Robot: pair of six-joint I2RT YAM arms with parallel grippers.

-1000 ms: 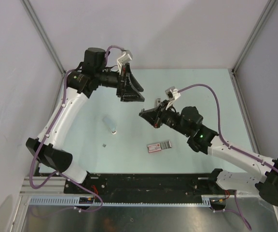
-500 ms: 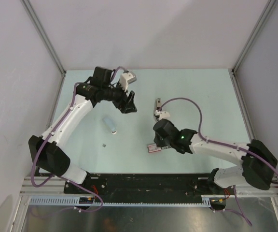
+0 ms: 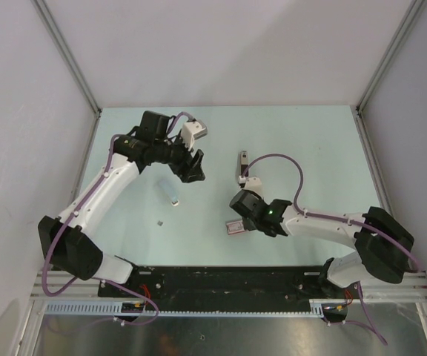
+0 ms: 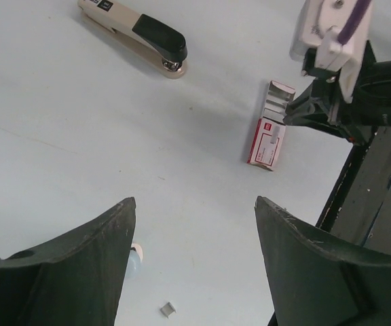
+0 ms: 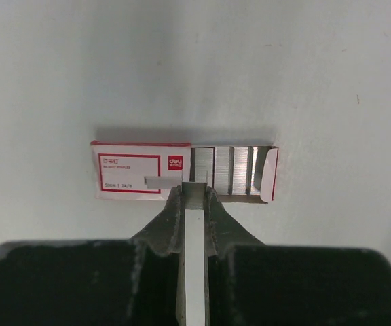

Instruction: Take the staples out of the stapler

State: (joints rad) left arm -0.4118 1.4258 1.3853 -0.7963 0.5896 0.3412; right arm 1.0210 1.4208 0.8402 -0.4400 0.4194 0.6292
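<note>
The stapler [image 3: 241, 164] lies on the table at centre back; in the left wrist view [image 4: 138, 32] it is a pale bar with a black top. My right gripper [image 5: 195, 191] is shut on a strip of staples [image 5: 195, 231], its tip over the open end of a pink-labelled staple box [image 5: 131, 173]. In the top view this gripper [image 3: 236, 221] sits over the box [image 3: 233, 228]. A short loose strip [image 5: 153, 181] lies on the box label. My left gripper [image 4: 194, 201] is open and empty, above the table left of the stapler [image 3: 193, 169].
A small pale blue object with a white end [image 3: 170, 191] lies left of centre, partly behind my left finger [image 4: 133, 259]. A tiny staple bit [image 3: 160, 222] lies near it, also in the left wrist view [image 4: 168, 310]. More staple strips [image 5: 233, 171] fill the box.
My right arm has swung down and toward the near edge, onto the staple box. The stapler now shows on the table behind it. My left gripper has come lower and nearer.
</note>
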